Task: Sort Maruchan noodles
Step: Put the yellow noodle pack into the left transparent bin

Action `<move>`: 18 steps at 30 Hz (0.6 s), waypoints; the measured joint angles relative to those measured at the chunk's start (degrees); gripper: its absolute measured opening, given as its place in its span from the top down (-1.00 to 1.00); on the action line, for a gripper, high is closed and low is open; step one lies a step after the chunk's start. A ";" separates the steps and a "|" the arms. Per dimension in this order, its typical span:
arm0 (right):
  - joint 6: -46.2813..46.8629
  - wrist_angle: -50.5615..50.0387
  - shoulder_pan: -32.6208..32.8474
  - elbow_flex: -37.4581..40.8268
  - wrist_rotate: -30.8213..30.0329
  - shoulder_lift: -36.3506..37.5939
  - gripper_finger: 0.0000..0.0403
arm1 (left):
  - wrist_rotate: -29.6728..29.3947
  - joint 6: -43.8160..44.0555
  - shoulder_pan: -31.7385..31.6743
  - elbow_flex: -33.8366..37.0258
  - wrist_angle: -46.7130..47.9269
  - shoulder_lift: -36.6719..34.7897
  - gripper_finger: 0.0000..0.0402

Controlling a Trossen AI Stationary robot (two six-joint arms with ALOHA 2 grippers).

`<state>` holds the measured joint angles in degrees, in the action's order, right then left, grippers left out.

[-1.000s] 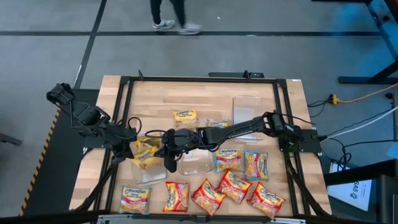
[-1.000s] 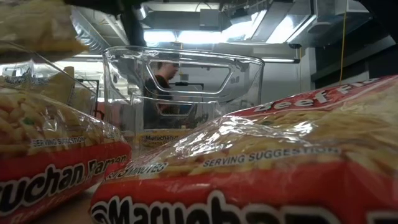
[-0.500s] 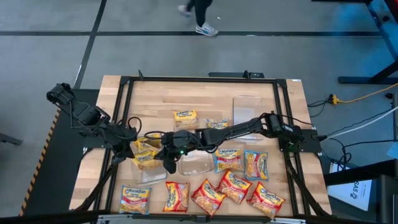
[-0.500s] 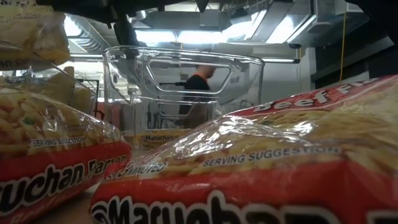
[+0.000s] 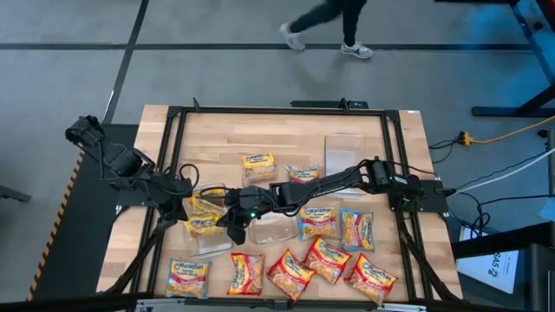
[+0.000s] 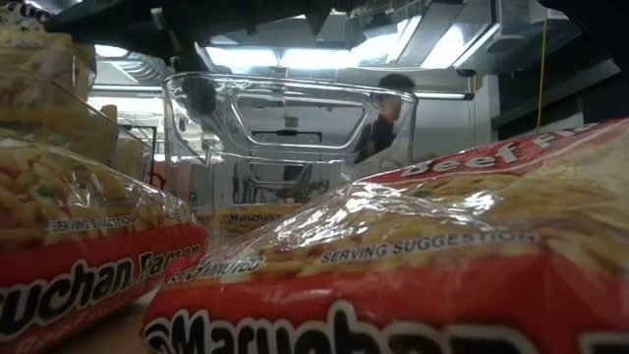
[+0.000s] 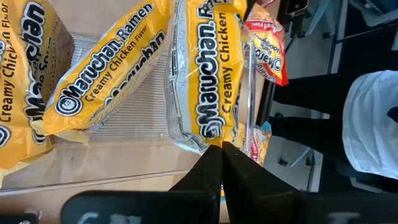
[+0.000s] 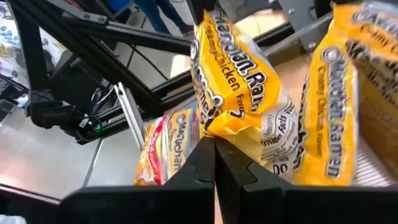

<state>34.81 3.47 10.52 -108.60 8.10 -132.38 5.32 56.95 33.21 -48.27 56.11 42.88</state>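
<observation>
Three yellow Maruchan noodles packets show in a clear tray [image 7: 124, 112] at the table's left. My right gripper [image 8: 214, 146] is shut on one of them [image 8: 236, 93], above the tray; in the high view this gripper [image 5: 232, 223] is reaching across from the right. My left gripper [image 7: 222, 150] is shut at the tray's corner, beside that packet's clear end seal [image 7: 189, 140]. More packets, yellow [image 5: 258, 162] and red-orange [image 5: 325, 258], lie flat on the wooden table [image 5: 217, 130]. My right gripper pinches one end of the yellow packet [image 8: 217, 127] between its two fingers, coming nearly level from the table's right. The packet stands out past the fingertips, lifted over the tray. My left gripper's own fingers hide whether it touches the tray or the packet: I cannot tell.
A second clear tray [image 5: 273, 228] lies mid-table and a third [image 5: 342, 152] at the far right. Several red-orange packets line the near edge [image 5: 290, 273]. A black frame [image 5: 173, 156] borders the table. A person [image 5: 334, 26] walks on the floor beyond the far edge.
My right gripper has sunk a little toward the tray and the near edge, rolling slightly, with its yellow packet lowered along. The person beyond the table has walked toward the right.
</observation>
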 joint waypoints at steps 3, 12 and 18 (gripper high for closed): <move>0.89 0.22 -0.02 -0.04 0.20 -0.60 1.00 | -0.01 -0.01 -0.02 0.00 -0.02 0.64 1.00; 0.96 0.24 -0.04 0.02 -0.01 -0.72 0.83 | -0.07 -0.04 -0.02 0.00 -0.02 1.56 1.00; 0.96 -0.20 -0.17 0.02 -1.16 -0.72 0.56 | -0.46 -0.28 -0.02 0.00 0.01 2.04 1.00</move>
<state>35.77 3.27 10.36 -108.57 6.94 -133.10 4.86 56.66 33.19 -48.27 56.11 44.92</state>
